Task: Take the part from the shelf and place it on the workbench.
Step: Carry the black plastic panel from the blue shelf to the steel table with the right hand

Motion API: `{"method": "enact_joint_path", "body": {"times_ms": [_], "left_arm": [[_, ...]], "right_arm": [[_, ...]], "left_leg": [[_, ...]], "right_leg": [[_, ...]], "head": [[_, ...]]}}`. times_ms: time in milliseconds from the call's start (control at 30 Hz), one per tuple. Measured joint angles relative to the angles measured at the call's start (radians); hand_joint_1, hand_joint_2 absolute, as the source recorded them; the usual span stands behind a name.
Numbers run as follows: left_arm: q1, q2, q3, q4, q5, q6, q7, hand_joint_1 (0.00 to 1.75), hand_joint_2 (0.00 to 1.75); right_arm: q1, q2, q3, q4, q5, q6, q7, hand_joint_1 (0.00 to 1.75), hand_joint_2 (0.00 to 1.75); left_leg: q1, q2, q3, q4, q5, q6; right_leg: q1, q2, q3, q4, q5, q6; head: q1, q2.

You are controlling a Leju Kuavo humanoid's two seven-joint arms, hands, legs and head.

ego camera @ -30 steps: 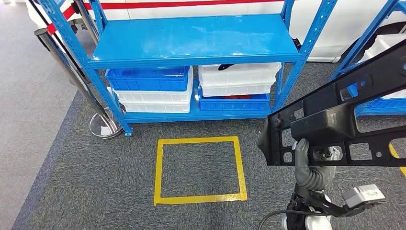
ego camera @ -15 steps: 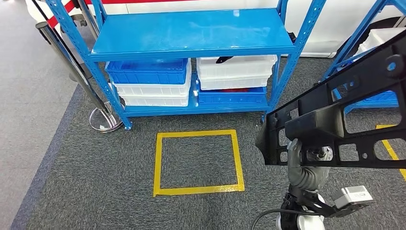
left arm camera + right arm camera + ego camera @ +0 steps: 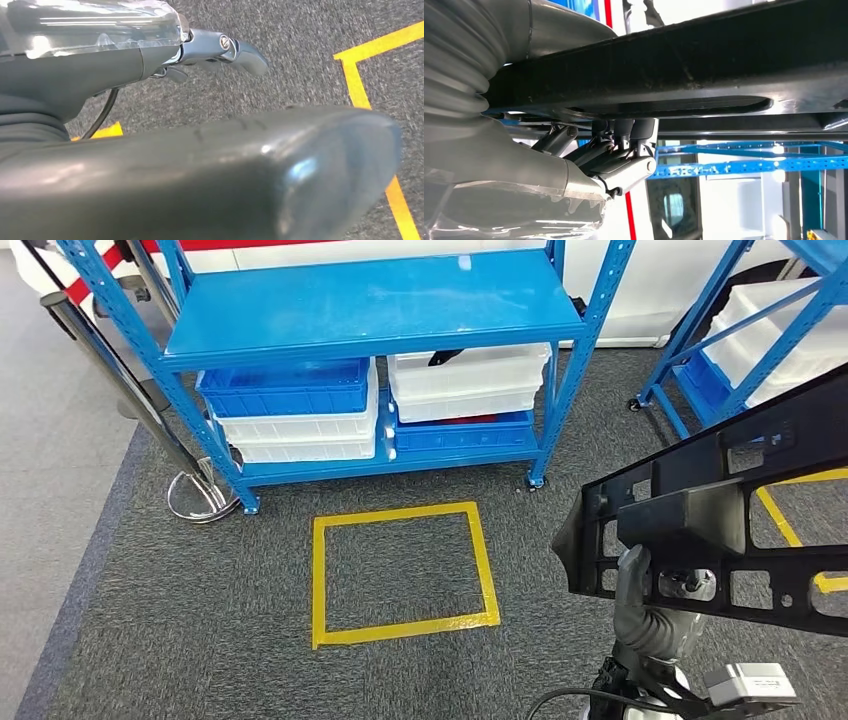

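Note:
The part is a long black metal frame with cut-out holes. My right hand holds it from below at the lower right of the head view, well above the carpet. In the right wrist view the part crosses as a dark bar, and the fingers curl around its underside. The blue shelf stands ahead across the floor with its top board bare. My left hand hangs over the grey carpet with nothing in it, its fingers held out straight.
Blue and white bins fill the shelf's lower level. A yellow tape square marks the carpet before it. A chrome post with a round base stands at the left. A second blue rack with white bins stands at the right.
The whole picture has shifted left: the camera has turned right, bringing more of the right-hand rack into view. The black part stays in my right hand.

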Motion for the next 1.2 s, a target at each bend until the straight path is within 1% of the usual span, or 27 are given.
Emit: {"method": "enact_joint_path", "body": {"times_ms": [67, 100, 167, 200, 233, 267, 300, 367, 400, 433, 500, 533, 567, 600, 667, 700, 733, 767, 800, 867, 933, 967, 1000, 1033, 1100, 1167, 1200], "left_arm": [[-0.002, 0.000, 0.000, 0.000, 0.000, 0.000, 0.000, 0.00, 0.00], [-0.002, 0.000, 0.000, 0.000, 0.000, -0.001, 0.001, 0.00, 0.00], [-0.001, 0.000, 0.000, 0.000, -0.002, -0.002, 0.002, 0.00, 0.00], [-0.001, 0.000, 0.000, 0.000, -0.002, -0.002, 0.003, 0.00, 0.00], [-0.001, 0.000, 0.000, 0.000, -0.002, -0.002, 0.003, 0.00, 0.00], [-0.001, 0.000, 0.000, 0.000, -0.002, -0.003, 0.003, 0.00, 0.00], [-0.002, -0.001, 0.000, 0.000, -0.001, -0.005, 0.003, 0.00, 0.00], [-0.003, -0.002, 0.001, 0.000, 0.001, -0.009, 0.002, 0.00, 0.00], [-0.004, -0.002, 0.002, 0.000, 0.002, -0.011, 0.002, 0.00, 0.00], [-0.004, -0.002, 0.003, 0.000, 0.003, -0.013, 0.002, 0.00, 0.00], [-0.004, -0.001, 0.007, 0.000, 0.005, -0.017, 0.002, 0.00, 0.00], [-0.004, -0.001, 0.008, 0.000, 0.005, -0.019, 0.002, 0.00, 0.00], [-0.004, -0.001, 0.010, 0.000, 0.006, -0.021, 0.002, 0.00, 0.00], [-0.004, -0.001, 0.013, 0.000, 0.006, -0.022, 0.003, 0.00, 0.00], [-0.001, -0.001, 0.017, 0.000, 0.007, -0.025, 0.004, 0.00, 0.00], [0.001, -0.001, 0.018, 0.000, 0.008, -0.025, 0.005, 0.00, 0.00], [0.002, -0.001, 0.018, 0.000, 0.008, -0.026, 0.006, 0.00, 0.00], [0.003, -0.001, 0.019, 0.000, 0.008, -0.027, 0.007, 0.00, 0.00], [0.003, -0.001, 0.020, 0.000, 0.008, -0.028, 0.008, 0.00, 0.00], [0.003, 0.001, 0.022, 0.000, 0.010, -0.030, 0.011, 0.00, 0.00], [0.004, 0.003, 0.025, 0.000, 0.013, -0.031, 0.018, 0.00, 0.00], [0.004, 0.004, 0.026, 0.000, 0.014, -0.030, 0.023, 0.00, 0.00], [0.004, 0.004, 0.027, 0.000, 0.015, -0.028, 0.027, 0.00, 0.00], [0.004, 0.004, 0.027, 0.000, 0.016, -0.024, 0.032, 0.00, 0.00], [0.005, 0.003, 0.029, 0.000, 0.017, -0.018, 0.039, 0.00, 0.00], [0.008, 0.002, 0.034, 0.000, 0.017, -0.016, 0.046, 0.00, 0.00], [0.010, 0.002, 0.037, 0.000, 0.016, -0.015, 0.050, 0.00, 0.00]], "right_arm": [[0.003, 0.001, -0.005, -0.004, 0.003, -0.002, 0.000, 1.75, 1.75], [0.004, 0.001, -0.006, -0.005, 0.006, -0.004, 0.001, 1.75, 1.75], [0.005, 0.001, -0.007, -0.006, 0.010, -0.011, 0.003, 1.75, 1.75], [0.006, 0.001, -0.008, -0.006, 0.011, -0.014, 0.004, 1.75, 1.75], [0.007, 0.001, -0.008, -0.005, 0.011, -0.016, 0.005, 1.75, 1.75], [0.007, 0.001, -0.008, -0.006, 0.011, -0.017, 0.006, 1.75, 1.75], [0.007, 0.001, -0.008, -0.006, 0.010, -0.018, 0.006, 1.75, 1.75], [0.006, 0.001, -0.008, -0.006, 0.006, -0.018, 0.007, 1.75, 1.75], [0.006, 0.002, -0.008, -0.007, 0.004, -0.018, 0.007, 1.75, 1.75], [0.006, 0.003, -0.008, -0.008, 0.001, -0.018, 0.008, 1.75, 1.75], [0.008, 0.005, -0.008, -0.011, -0.002, -0.018, 0.008, 1.75, 1.75], [0.009, 0.005, -0.009, -0.013, -0.003, -0.018, 0.007, 1.75, 1.75], [0.011, 0.005, -0.009, -0.015, -0.004, -0.017, 0.005, 1.75, 1.75], [0.012, 0.006, -0.009, -0.017, -0.004, -0.017, 0.003, 1.75, 1.75], [0.017, 0.009, -0.009, -0.022, -0.005, -0.017, -0.004, 1.75, 1.75], [0.022, 0.010, -0.009, -0.025, -0.005, -0.017, -0.008, 1.75, 1.75], [0.028, 0.011, -0.009, -0.027, -0.005, -0.017, -0.011, 1.75, 1.75], [0.035, 0.011, -0.009, -0.030, -0.005, -0.018, -0.014, 1.75, 1.75], [0.039, 0.011, -0.010, -0.033, -0.005, -0.019, -0.016, 1.75, 1.75], [0.047, 0.014, -0.010, -0.041, -0.004, -0.022, -0.024, 1.75, 1.75], [0.058, 0.019, -0.010, -0.051, 0.002, -0.028, -0.037, 1.75, 1.75], [0.068, 0.021, -0.011, -0.057, 0.007, -0.032, -0.042, 1.75, 1.75], [0.080, 0.024, -0.011, -0.065, 0.013, -0.034, -0.047, 1.75, 1.75], [0.094, 0.026, -0.011, -0.074, 0.018, -0.037, -0.050, 1.75, 1.75], [0.114, 0.030, -0.011, -0.092, 0.028, -0.041, -0.053, 1.75, 1.75], [0.125, 0.034, -0.011, -0.105, 0.033, -0.045, -0.054, 1.75, 1.75], [0.131, 0.036, -0.011, -0.109, 0.034, -0.047, -0.054, 1.75, 1.75]], "left_leg": [[0.004, 0.023, 0.002, -0.015, 0.010, 0.015], [0.005, 0.034, 0.003, -0.020, 0.014, 0.021], [0.002, 0.057, -0.002, -0.019, 0.016, 0.026], [0.000, 0.069, -0.005, -0.017, 0.016, 0.027], [0.000, 0.080, -0.007, -0.015, 0.016, 0.027], [0.000, 0.091, -0.008, -0.012, 0.015, 0.026], [0.000, 0.101, -0.009, -0.008, 0.013, 0.025], [-0.005, 0.119, -0.010, 0.005, 0.005, 0.017], [-0.008, 0.126, -0.011, 0.010, 0.002, 0.011], [-0.011, 0.134, -0.012, 0.014, 0.000, 0.006], [-0.012, 0.151, -0.012, 0.016, -0.003, -0.003], [-0.011, 0.145, -0.014, 0.022, -0.011, -0.009], [-0.008, 0.129, -0.021, 0.042, -0.030, -0.014], [-0.006, 0.106, -0.037, 0.082, -0.060, -0.019], [-0.003, 0.066, -0.091, 0.213, -0.133, -0.024], [-0.003, 0.059, -0.117, 0.275, -0.157, -0.024], [-0.003, 0.055, -0.131, 0.308, -0.163, -0.023], [-0.003, 0.053, -0.124, 0.298, -0.145, -0.020], [-0.003, 0.048, -0.100, 0.249, -0.111, -0.015], [-0.003, 0.002, -0.032, 0.103, -0.043, -0.002], [-0.005, -0.040, 0.000, 0.025, -0.022, 0.008], [-0.006, -0.043, 0.002, 0.018, -0.024, 0.010], [-0.008, -0.033, 0.004, 0.013, -0.021, 0.012], [-0.006, -0.021, 0.006, 0.007, -0.015, 0.016], [-0.002, 0.008, 0.009, -0.009, -0.002, 0.027], [-0.002, 0.040, 0.007, -0.014, 0.003, 0.033], [-0.003, 0.057, 0.005, -0.013, 0.003, 0.033]], "right_leg": [[0.003, -0.017, -0.017, 0.031, -0.024, 0.009], [0.004, -0.032, -0.037, 0.074, -0.051, 0.011], [0.005, -0.049, -0.099, 0.205, -0.115, 0.016], [0.005, -0.050, -0.122, 0.256, -0.131, 0.019], [0.005, -0.052, -0.132, 0.280, -0.132, 0.021], [0.005, -0.056, -0.117, 0.256, -0.110, 0.021], [0.005, -0.067, -0.083, 0.196, -0.076, 0.021], [0.009, -0.117, -0.011, 0.061, -0.028, 0.012], [0.013, -0.133, 0.006, 0.024, -0.020, 0.004], [0.016, -0.142, 0.009, 0.012, -0.021, -0.005], [0.017, -0.119, 0.001, 0.013, -0.016, -0.020], [0.015, -0.108, -0.002, 0.012, -0.012, -0.027], [0.013, -0.097, -0.005, 0.010, -0.008, -0.033], [0.011, -0.087, -0.008, 0.009, -0.005, -0.039], [0.011, -0.064, -0.016, 0.010, 0.000, -0.045], [0.013, -0.051, -0.019, 0.010, 0.002, -0.047], [0.014, -0.038, -0.021, 0.011, 0.004, -0.047], [0.015, -0.022, -0.022, 0.012, 0.005, -0.046], [0.016, -0.008, -0.021, 0.013, 0.006, -0.045], [0.017, 0.019, -0.023, 0.016, 0.009, -0.041], [0.012, 0.041, -0.030, 0.016, 0.016, -0.030], [0.010, 0.052, -0.035, 0.015, 0.020, -0.023], [0.008, 0.065, -0.038, 0.013, 0.025, -0.015], [0.007, 0.063, -0.040, 0.013, 0.026, -0.009], [0.012, 0.017, -0.059, 0.049, -0.002, -0.001], [0.014, -0.039, -0.111, 0.163, -0.071, 0.005], [0.012, -0.049, -0.139, 0.227, -0.100, 0.009]], "head": [[0.002, 0.000], [0.003, 0.000], [0.005, 0.000], [0.005, 0.000], [0.005, 0.000], [0.005, 0.000], [0.005, 0.000], [0.004, 0.000], [0.004, 0.000], [0.004, 0.000], [0.004, 0.000], [0.003, 0.000], [0.003, 0.000], [0.003, 0.000], [0.002, 0.000], [0.002, 0.000], [0.002, 0.000], [0.002, 0.000], [0.002, 0.000], [0.003, 0.000], [0.003, 0.000], [0.003, 0.000], [0.002, 0.000], [0.003, 0.000], [0.005, 0.000], [0.009, 0.000], [0.010, 0.000]]}}
